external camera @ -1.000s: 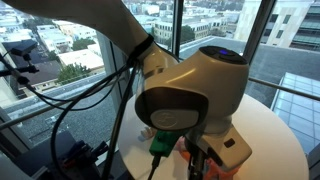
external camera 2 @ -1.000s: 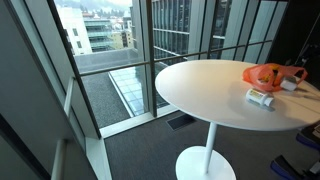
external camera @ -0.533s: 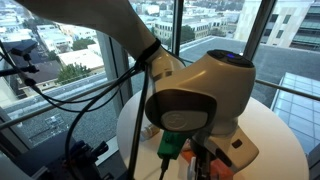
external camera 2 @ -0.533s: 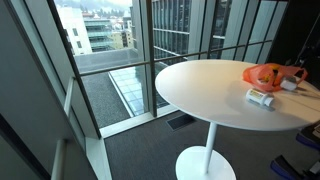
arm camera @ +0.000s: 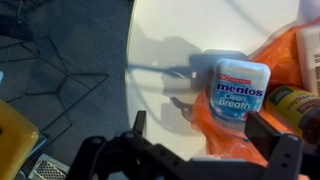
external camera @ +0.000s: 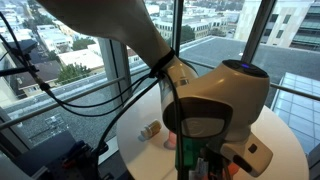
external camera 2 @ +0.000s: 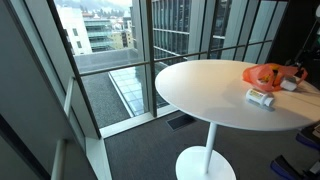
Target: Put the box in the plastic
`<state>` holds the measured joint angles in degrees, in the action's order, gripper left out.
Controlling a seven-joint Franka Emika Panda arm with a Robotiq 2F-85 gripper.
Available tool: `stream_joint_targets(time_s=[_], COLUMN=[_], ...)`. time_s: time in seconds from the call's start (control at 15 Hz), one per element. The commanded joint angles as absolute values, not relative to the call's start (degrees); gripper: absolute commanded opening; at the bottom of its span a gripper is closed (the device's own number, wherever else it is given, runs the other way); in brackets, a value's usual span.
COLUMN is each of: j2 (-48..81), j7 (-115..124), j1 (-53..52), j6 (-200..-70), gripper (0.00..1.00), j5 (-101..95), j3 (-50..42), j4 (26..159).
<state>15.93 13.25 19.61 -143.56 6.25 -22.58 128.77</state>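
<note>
In the wrist view the box (arm camera: 243, 88), a blue and white Mentos carton, lies flat on the white table (arm camera: 170, 30). Its near edge rests on a fold of the orange plastic (arm camera: 216, 128), which spreads to the right. My gripper (arm camera: 205, 135) hangs above it, open, with one dark finger (arm camera: 138, 126) over bare table and the other on the box's far side; nothing is held. In an exterior view the plastic (external camera 2: 265, 74) sits at the table's far right. In an exterior view the arm's wrist (external camera: 215, 110) hides the gripper and box.
A small tan cylinder (external camera 2: 261, 98) (external camera: 150, 131) lies near the plastic, also visible beside the arm. A yellow item (arm camera: 296, 100) shows through the bag. The round table (external camera 2: 200, 85) stands by floor-to-ceiling windows, with its edge and the dark floor (arm camera: 60, 60) close by.
The arm's wrist has swung to the right in the exterior view, uncovering the tan cylinder. The jaws stay open; bag and cylinder have not moved.
</note>
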Motion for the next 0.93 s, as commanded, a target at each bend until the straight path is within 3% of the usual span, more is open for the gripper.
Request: stream_joint_targets(time_s=[0.0,0.4,0.47,0.53,0.87], j2=[19.1,22.2,22.6,23.0,23.5], j7=[9.5,7.9,7.7,7.6,7.3], j1=[21.5,22.5,22.6,22.8,23.5], j6=[-142.7,-144.7,-145.1,-145.6,-147.8], gripper=[1.0,0.99,0.91,0.75,0.34], j5=[7.3,7.3,7.3,7.6,9.1], j3=[-21.5,-21.2,-21.1,-20.9,-20.0], j4=[124.8,122.2,122.0,121.7,121.3])
